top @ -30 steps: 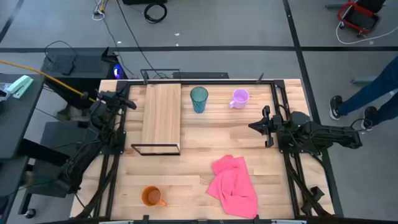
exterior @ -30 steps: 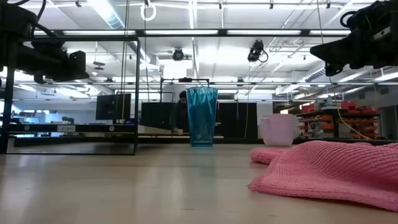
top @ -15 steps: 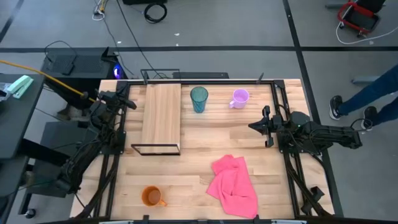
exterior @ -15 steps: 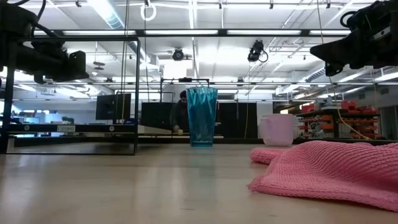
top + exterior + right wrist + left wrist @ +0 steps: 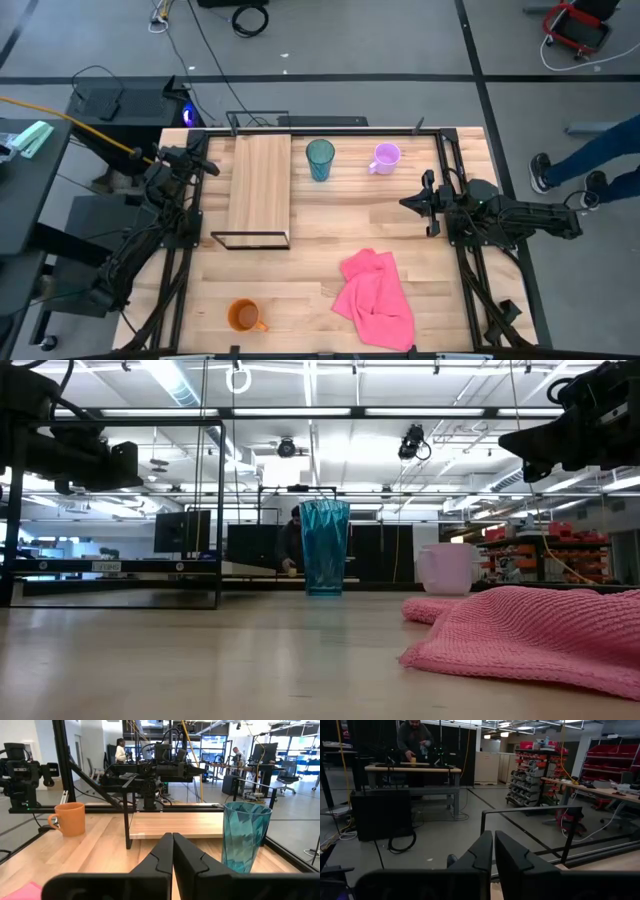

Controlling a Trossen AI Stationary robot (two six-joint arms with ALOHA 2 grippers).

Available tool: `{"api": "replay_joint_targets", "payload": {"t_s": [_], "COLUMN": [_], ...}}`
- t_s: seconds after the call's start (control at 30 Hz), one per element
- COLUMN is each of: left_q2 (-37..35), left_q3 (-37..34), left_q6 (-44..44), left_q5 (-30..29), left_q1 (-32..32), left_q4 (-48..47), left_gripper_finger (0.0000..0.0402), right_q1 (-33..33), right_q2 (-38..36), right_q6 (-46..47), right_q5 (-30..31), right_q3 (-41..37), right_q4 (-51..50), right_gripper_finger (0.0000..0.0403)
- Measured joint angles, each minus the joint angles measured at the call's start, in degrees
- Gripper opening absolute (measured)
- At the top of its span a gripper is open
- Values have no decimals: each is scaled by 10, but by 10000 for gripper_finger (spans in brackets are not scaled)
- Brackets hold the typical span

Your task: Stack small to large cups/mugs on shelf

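Observation:
The teal tumbler [image 5: 320,159] stands upright on the table at the far middle, and shows in the low view [image 5: 324,547] and right wrist view [image 5: 243,837]. The pale purple mug [image 5: 385,157] stands to its right. The orange mug [image 5: 243,316] stands near the front left and shows in the right wrist view [image 5: 68,819]. The wood shelf [image 5: 260,184] with its black wire frame lies at the far left. My left gripper [image 5: 203,163] is shut and empty at the table's left edge. My right gripper [image 5: 417,202] is shut and empty at the right side, above the table.
A pink cloth [image 5: 378,297] lies crumpled at the front right of the table. Black frame rails [image 5: 450,200] run along the table's left and right sides. A person's legs [image 5: 585,160] show on the floor beyond the right edge.

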Motion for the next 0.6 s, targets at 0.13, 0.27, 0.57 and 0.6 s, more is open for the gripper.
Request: {"api": "replay_joint_targets", "payload": {"t_s": [0.13, 0.27, 0.57, 0.6], "left_q2": [0, 0, 0, 0], "left_q3": [0, 0, 0, 0], "left_q6": [0, 0, 0, 0], "left_q5": [0, 0, 0, 0], "left_q1": [0, 0, 0, 0], "left_q4": [0, 0, 0, 0], "left_gripper_finger": [32, 36, 26, 25], "right_q1": [0, 0, 0, 0], "right_q2": [0, 0, 0, 0], "right_q6": [0, 0, 0, 0], "right_q5": [0, 0, 0, 0], "right_q3": [0, 0, 0, 0], "right_q4": [0, 0, 0, 0], "right_gripper_finger": [13, 13, 13, 13]}}
